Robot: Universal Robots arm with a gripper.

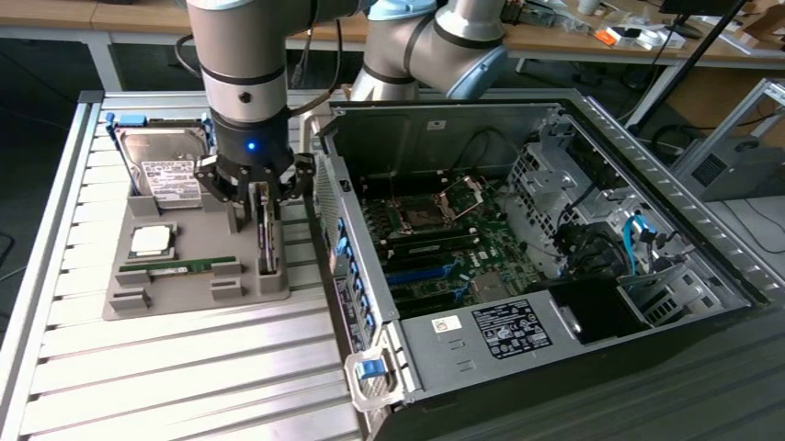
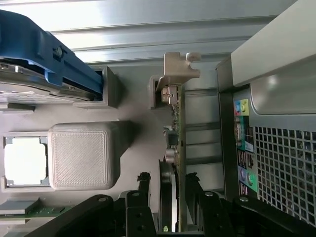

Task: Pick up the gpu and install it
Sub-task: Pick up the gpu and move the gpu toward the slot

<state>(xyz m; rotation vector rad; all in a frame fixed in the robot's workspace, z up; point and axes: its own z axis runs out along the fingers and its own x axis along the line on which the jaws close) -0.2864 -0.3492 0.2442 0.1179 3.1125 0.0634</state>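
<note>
The gripper was seen lowered over the side of a grey tray that lay toward the exterior view's left. Its jaws were partly open and nothing was grasped. In the wrist view a dark finger was set on either side of the gpu, and a narrow gap was left between each finger and the card. The gpu was stood upright on its long edge in a slot of the tray, with its black cooler turned toward the tray's middle. Its metal end bracket was placed at the end nearer the hard drive. Elsewhere in the tray a square processor chip was laid flat in its own recess. A slim green memory stick was set just beside it, and the hard drive was propped at the tray's far end. The tray was carried on a ribbed metal worktop. Just beside the tray, toward the exterior view's right, an open computer case was laid on its side, so that its motherboard was exposed. Beyond the case, cluttered desks were seen in the background.
</note>
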